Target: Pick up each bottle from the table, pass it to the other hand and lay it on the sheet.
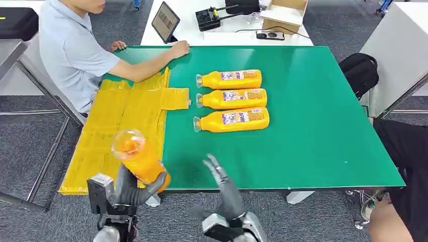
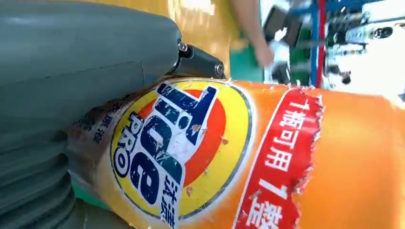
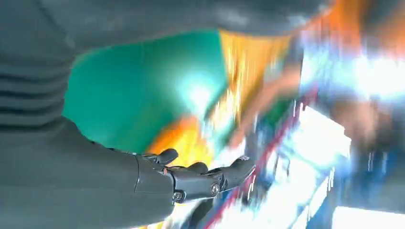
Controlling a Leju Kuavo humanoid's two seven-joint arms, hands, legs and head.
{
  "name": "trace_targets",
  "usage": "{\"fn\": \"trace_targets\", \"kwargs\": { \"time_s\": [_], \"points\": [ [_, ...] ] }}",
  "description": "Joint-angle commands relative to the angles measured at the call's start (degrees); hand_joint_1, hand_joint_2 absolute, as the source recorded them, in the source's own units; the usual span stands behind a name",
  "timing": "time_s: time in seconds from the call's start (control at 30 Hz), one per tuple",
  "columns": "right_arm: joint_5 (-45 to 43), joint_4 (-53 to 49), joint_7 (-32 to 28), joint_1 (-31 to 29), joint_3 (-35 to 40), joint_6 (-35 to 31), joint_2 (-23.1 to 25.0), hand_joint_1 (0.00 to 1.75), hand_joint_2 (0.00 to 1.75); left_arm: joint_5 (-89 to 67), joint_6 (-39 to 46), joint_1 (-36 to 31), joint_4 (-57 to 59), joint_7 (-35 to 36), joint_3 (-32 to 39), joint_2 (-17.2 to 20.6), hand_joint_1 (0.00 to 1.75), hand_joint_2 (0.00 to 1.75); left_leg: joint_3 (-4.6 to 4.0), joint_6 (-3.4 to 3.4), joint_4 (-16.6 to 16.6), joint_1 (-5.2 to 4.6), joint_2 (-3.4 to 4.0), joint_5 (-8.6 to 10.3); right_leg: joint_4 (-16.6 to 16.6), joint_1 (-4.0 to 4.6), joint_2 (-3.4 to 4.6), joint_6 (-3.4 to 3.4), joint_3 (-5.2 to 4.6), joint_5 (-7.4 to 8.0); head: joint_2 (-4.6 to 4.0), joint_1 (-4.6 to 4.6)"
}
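Orange bottle (image 1: pixel 137 157) in left hand (image 1: pixel 132 187), label (image 2: pixel 179 150) close-up

You see silver left arm raised, left hand (image 1: pixel 132 185) wrapped around orange plastic bottle (image 1: pixel 139 157); right hand (image 1: pixel 220 174) beside it, fingers spread, holding nothing.

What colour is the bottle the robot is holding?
Orange. The bottle in the left hand has a clear top, best seen in the head view.
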Motion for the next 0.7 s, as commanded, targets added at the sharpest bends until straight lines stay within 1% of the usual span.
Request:
{"fn": "trace_targets", "kwargs": {
  "time_s": [0.03, 0.07, 0.17, 0.2, 0.23, 0.3, 0.33, 0.4, 0.43, 0.47, 0.5, 0.53, 0.57, 0.6, 0.63, 0.7],
  "points": [
    [3.82, -22.80, -1.90, 8.61, -12.04, -2.11, -3.89, 0.00, 0.00, -21.58, 10.05, -6.03, 3.58, 3.71, 4.78, 6.42, 1.75, 1.75, 0.12, 0.07, -0.03, -0.02, -0.12, -0.03, -0.01, 0.02, -0.19, -0.15, 0.16, -0.09, 0.00, 0.02],
    [5.18, -27.53, -1.90, 10.10, -14.75, -2.11, -2.81, 0.00, 0.00, -25.76, 10.72, -7.80, 4.76, 5.13, 5.05, 7.29, 1.75, 1.75, 0.05, 0.05, -0.01, -0.03, -0.17, -0.01, 0.05, 0.00, -0.24, -0.13, 0.08, -0.09, 0.00, 0.00],
    [5.07, -32.83, -1.90, 11.48, -16.80, -2.11, -1.09, 0.00, 0.00, -33.74, 11.38, -11.23, 8.11, 8.69, 4.77, 8.11, 1.75, 1.75, 0.01, 0.04, 0.01, -0.03, -0.24, 0.01, 0.09, 0.00, -0.30, -0.14, 0.05, -0.10, 0.00, 0.00],
    [3.52, -35.51, -1.90, 11.90, -17.89, -2.11, 1.00, 0.00, 0.00, -40.94, 11.03, -13.74, 11.80, 12.28, 4.12, 8.26, 1.75, 1.75, -0.01, 0.04, 0.00, -0.03, -0.20, 0.03, 0.07, -0.01, -0.26, -0.12, 0.02, -0.07, 0.00, 0.02],
    [3.52, -35.51, -1.90, 11.90, -17.89, -2.11, 1.00, 0.00, 0.00, -40.94, 11.03, -13.74, 11.80, 12.28, 4.12, 8.26, 1.75, 1.75, 0.10, 0.05, 0.00, 0.00, -0.22, -0.02, 0.05, 0.04, -0.29, -0.18, 0.16, -0.11, 0.00, 0.00],
    [1.03, -34.87, -1.90, 11.17, -14.97, -2.11, 0.52, 0.00, 0.00, -48.14, 8.48, -18.58, 19.32, 16.02, 2.90, 8.62, 1.75, 1.75, 0.05, 0.04, -0.02, -0.03, -0.18, 0.04, 0.05, -0.01, -0.23, -0.11, 0.08, -0.05, 0.00, 0.02],
    [1.03, -34.87, -1.90, 11.17, -14.97, -2.11, 0.52, 0.00, 0.00, -48.14, 8.48, -18.58, 19.32, 16.02, 2.90, 8.62, 1.75, 1.75, 0.10, 0.06, -0.04, -0.02, -0.23, 0.05, 0.02, 0.02, -0.30, -0.16, 0.16, -0.06, 0.00, 0.02],
    [-0.62, -33.92, -1.90, 10.90, -12.85, -0.13, -0.20, 0.00, 0.00, -53.91, 7.70, -24.66, 29.49, 19.60, 2.89, 8.87, 1.75, 1.75, 0.09, 0.04, -0.07, -0.02, -0.19, 0.07, -0.02, 0.00, -0.23, -0.10, 0.13, -0.02, 0.00, 0.02],
    [-0.62, -33.92, -1.90, 10.90, -12.85, -0.13, -0.20, 0.00, 0.00, -53.91, 7.70, -24.66, 29.49, 19.60, 2.89, 8.87, 1.75, 1.75, 0.18, 0.06, -0.10, 0.00, -0.30, 0.09, -0.05, 0.04, -0.37, -0.18, 0.26, -0.04, 0.00, 0.00],
    [-0.72, -33.12, -1.90, 10.80, -12.47, 0.00, -0.09, 0.00, 0.00, -56.00, 7.89, -27.51, 34.31, 20.26, 2.97, 9.29, 1.75, 1.75, 0.16, 0.06, -0.08, 0.00, -0.26, 0.08, -0.04, 0.03, -0.31, -0.14, 0.22, -0.03, 0.00, 0.04],
    [-1.64, -32.22, -1.90, 10.70, -12.69, 1.23, 0.21, 0.00, 0.00, -59.21, 7.08, -30.68, 39.89, 22.68, 3.01, 9.68, 1.75, 1.75, 0.15, 0.04, -0.08, -0.02, -0.17, 0.09, -0.03, 0.01, -0.22, -0.12, 0.18, -0.01, 0.00, 0.00],
    [-2.05, -32.11, -1.90, 10.66, -12.76, 1.85, 0.31, 0.00, 0.00, -59.71, 7.08, -31.39, 41.21, 23.12, 3.20, 9.77, 1.75, 1.75, 0.22, 0.06, -0.10, 0.02, -0.26, 0.11, -0.06, 0.06, -0.34, -0.18, 0.31, -0.03, 0.00, 0.04],
    [-1.95, -30.98, -1.90, 10.43, -13.28, 1.68, 0.78, 0.00, 0.00, -59.90, 7.00, -33.55, 45.21, 23.09, 4.20, 9.84, 1.75, 1.75, 0.21, 0.04, -0.11, 0.01, -0.21, 0.12, -0.04, 0.04, -0.28, -0.17, 0.27, 0.00, 0.00, 0.00],
    [-1.81, -29.32, -1.90, 9.96, -13.40, 4.03, 0.73, 0.00, 0.00, -61.34, 6.44, -36.11, 50.17, 23.70, 4.79, 9.88, 1.75, 1.75, 0.18, 0.03, -0.09, 0.00, -0.17, 0.10, -0.03, 0.02, -0.21, -0.16, 0.21, 0.03, 0.00, 0.04],
    [-1.81, -29.32, -1.90, 9.96, -13.40, 4.03, 0.73, 0.00, 0.00, -61.34, 6.44, -36.11, 50.17, 23.70, 4.79, 9.88, 1.75, 1.75, 0.27, 0.03, -0.12, 0.03, -0.19, 0.11, -0.07, 0.07, -0.26, -0.22, 0.32, 0.02, 0.00, 0.02],
    [-2.24, -27.92, -1.90, 9.19, -13.98, 4.89, 1.06, 0.00, 0.00, -63.68, 5.81, -39.09, 55.40, 25.04, 4.31, 10.04, 1.75, 1.75, 0.18, 0.00, -0.06, 0.03, -0.08, 0.10, -0.02, 0.05, -0.12, -0.16, 0.20, 0.05, 0.00, 0.00]
  ]
}}
